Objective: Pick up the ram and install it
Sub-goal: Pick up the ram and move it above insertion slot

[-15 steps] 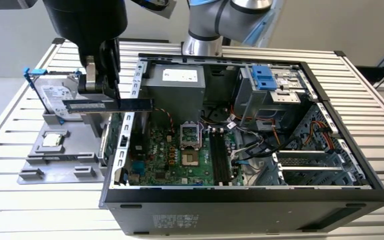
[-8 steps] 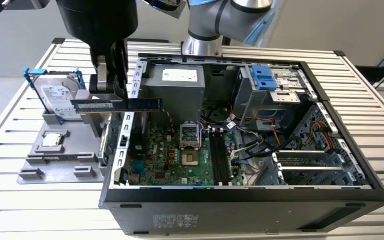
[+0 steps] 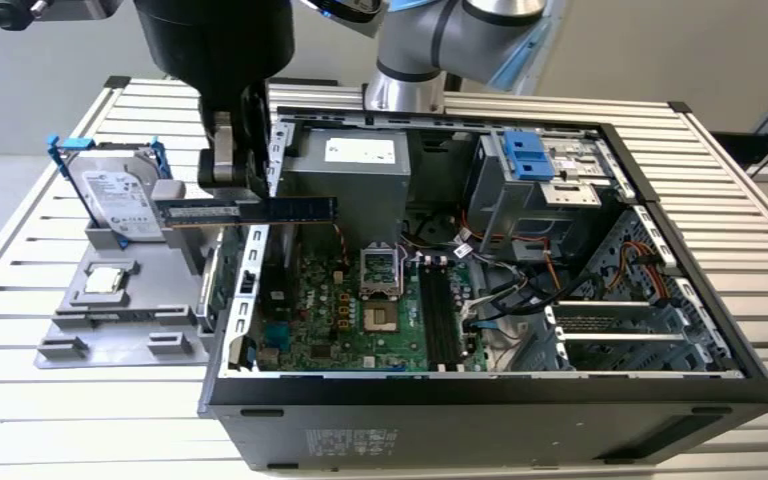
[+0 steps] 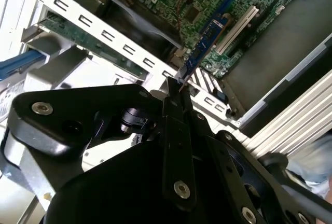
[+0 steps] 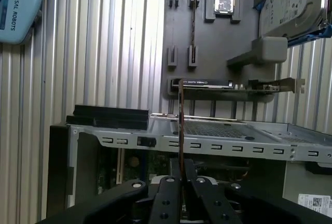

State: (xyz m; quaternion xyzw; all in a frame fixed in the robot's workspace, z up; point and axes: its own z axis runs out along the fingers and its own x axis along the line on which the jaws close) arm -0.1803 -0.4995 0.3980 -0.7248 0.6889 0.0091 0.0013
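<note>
I have the ram (image 3: 297, 208) off the bench (image 3: 37, 400) and in the air, with the gripper (image 3: 239, 192) closed on it near its middle. It stands on its long edge and level, which I judge keeps the contact edge facing down toward the board. In the first wrist view it shows edge-on as a thin strip running straight out from between the closed fingers (image 5: 168, 193), so the grip looks square, not skewed.

In the exterior view the ram hangs above the case (image 3: 491, 385) wall on that view's left. One end reaches over the grey holder (image 3: 104, 320) and the other over the motherboard (image 3: 344, 320). It touches neither and sits well above both, high enough to clear the wall.

The memory slots (image 3: 438, 315) lie further toward the exterior view's right, well apart from the ram. As I read it, they run crosswise to the way the stick now hangs. No stick shows in them, so nothing is seated yet.

The holder carries the hard drive (image 3: 117, 195), propped upright, and the green card (image 5: 249, 86) on edge in its groove, both apart from the gripper.
</note>
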